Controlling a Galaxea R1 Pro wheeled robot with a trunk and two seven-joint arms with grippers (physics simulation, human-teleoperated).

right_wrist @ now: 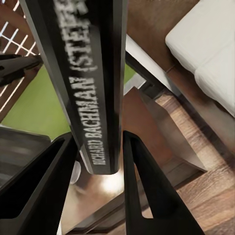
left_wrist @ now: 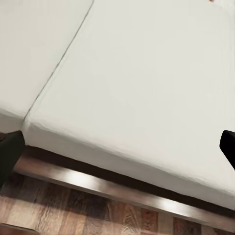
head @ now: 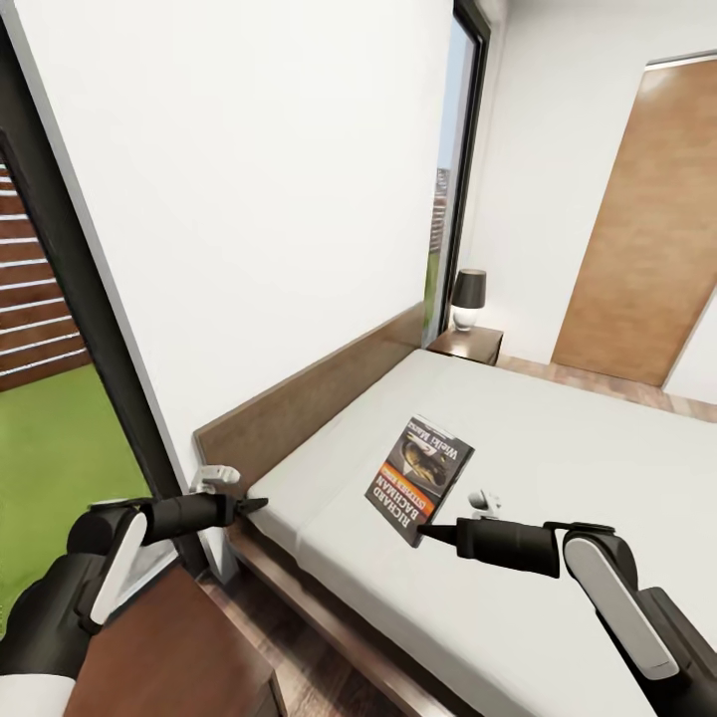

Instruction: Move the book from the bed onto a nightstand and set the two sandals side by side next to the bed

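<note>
The book, a dark paperback with an orange band, hangs tilted above the bed's pale mattress. My right gripper is shut on its lower edge. In the right wrist view the book's spine, lettered RICHARD BACHMAN, stands between the two dark fingers. My left gripper hovers open beside the bed's near corner by the headboard, its fingertips far apart over the mattress edge. A dark-brown nightstand sits below my left arm. The sandals are out of view.
A second nightstand with a dark-shaded lamp stands at the bed's far side. A brown door is at the back right. A tall window onto grass fills the left. Wood-plank floor runs along the bed base.
</note>
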